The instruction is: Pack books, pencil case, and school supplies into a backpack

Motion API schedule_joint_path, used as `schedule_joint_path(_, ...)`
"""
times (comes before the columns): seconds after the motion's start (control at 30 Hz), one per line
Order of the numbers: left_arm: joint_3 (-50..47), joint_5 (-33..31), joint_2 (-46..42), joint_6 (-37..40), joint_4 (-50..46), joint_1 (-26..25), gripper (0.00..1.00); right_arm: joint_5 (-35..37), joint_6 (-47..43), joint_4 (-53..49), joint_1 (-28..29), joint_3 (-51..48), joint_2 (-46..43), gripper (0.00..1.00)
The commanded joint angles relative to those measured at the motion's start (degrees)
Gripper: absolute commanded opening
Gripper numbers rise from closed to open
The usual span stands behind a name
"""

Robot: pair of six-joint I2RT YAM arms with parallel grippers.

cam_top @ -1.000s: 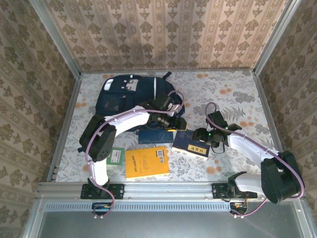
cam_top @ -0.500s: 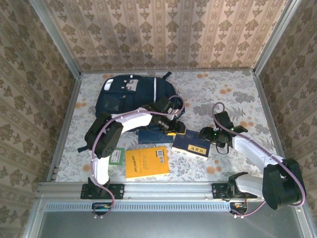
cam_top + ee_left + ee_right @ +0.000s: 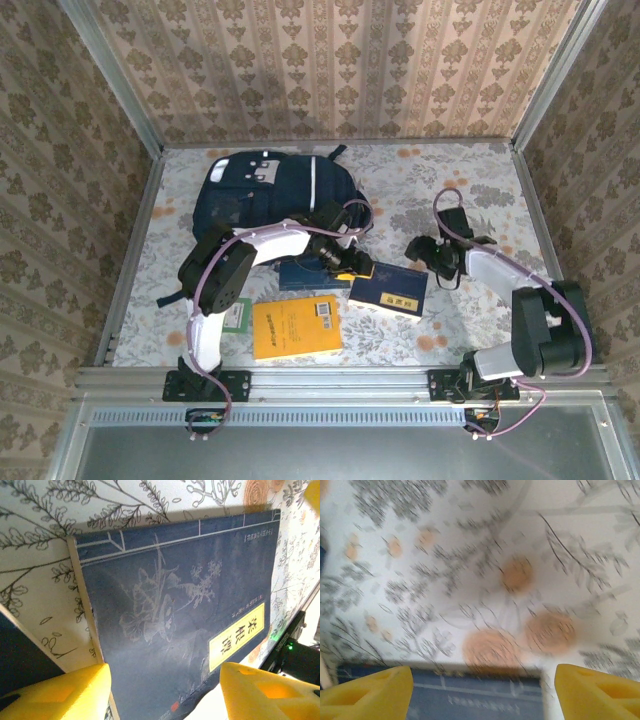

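A metal rail (image 3: 330, 378) carries the two arm bases at the near edge. Just beyond it an orange-yellow book (image 3: 296, 328) lies flat beside a small green-and-white book (image 3: 235, 314), neither yet packed. Farther in, the left gripper (image 3: 352, 264) hangs low over a navy book (image 3: 388, 289) with a cream label. Its jaws are spread wide and hold nothing, and its yellow fingertips (image 3: 60, 690) stand to either side of the cover. The right gripper (image 3: 422, 250), equally wide and empty, sits at that book's far right edge, though its own view is blurred. A second navy book (image 3: 303, 276) lies just beside, partly under the left arm.

The step in hand appears to be lifting the labelled navy book. A thin book lying flat gives the fingers little to pinch. The lift would likely go best with one finger worked under an edge while the other gripper braces the opposite side. The jaws should close on the spine rather than on loose pages, and the book should travel level.

The backpack (image 3: 265, 190), the book's destination, lies beyond on the left half of the table. Whether its mouth is open cannot be told from above.

The tablecloth (image 3: 470, 190) is white with grey sprigs and orange blossoms, and it may ruck under a sliding book. Beige patterned wallpaper (image 3: 330, 70) closes the space on three sides, with metal posts (image 3: 110, 70) in the far corners.
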Motion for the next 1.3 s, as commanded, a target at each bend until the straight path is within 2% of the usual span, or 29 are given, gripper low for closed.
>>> schedule_joint_path(0.0, 0.9, -2.7, -3.6, 4.1, -5.5, 0.4, 0.61, 0.2, -2.3, 1.3, -0.3, 3.5, 3.1, 0.77)
schedule_joint_path(0.07, 1.8, -3.4, -5.6, 6.0, -8.1, 0.4, 0.62, -0.6, -2.9, 1.1, -0.3, 4.8, 5.1, 0.77)
schedule_joint_path(0.3, 1.5, 2.9, -7.7, 10.8, -12.9, -2.8, 0.60, -5.5, -1.5, 2.2, 0.5, 5.1, 8.9, 0.75)
schedule_joint_path(0.43, 0.0, 5.4, -6.6, 10.9, -13.0, -5.2, 0.60, -5.7, -1.1, 2.0, 1.8, 4.5, 8.8, 0.74)
schedule_joint_path(0.67, -3.3, 5.2, -3.8, 10.1, -12.4, -7.2, 0.59, -5.7, -0.8, 0.6, 3.9, 3.8, 9.0, 0.74)
schedule_joint_path(0.93, -3.2, -3.2, -1.7, 9.3, -12.2, -5.4, 0.60, -7.1, -1.5, -1.2, 5.7, -2.7, 2.7, 0.74)
schedule_joint_path(1.07, -1.0, -3.8, -0.2, 7.9, -10.3, -3.9, 0.60, -9.0, -1.1, -2.4, 5.8, -7.4, -2.6, 0.74)
schedule_joint_path(1.27, 8.6, -2.3, 5.0, 8.0, -12.2, -4.0, 0.60, -12.2, 0.8, -4.9, 8.5, -11.9, -10.9, 0.75)
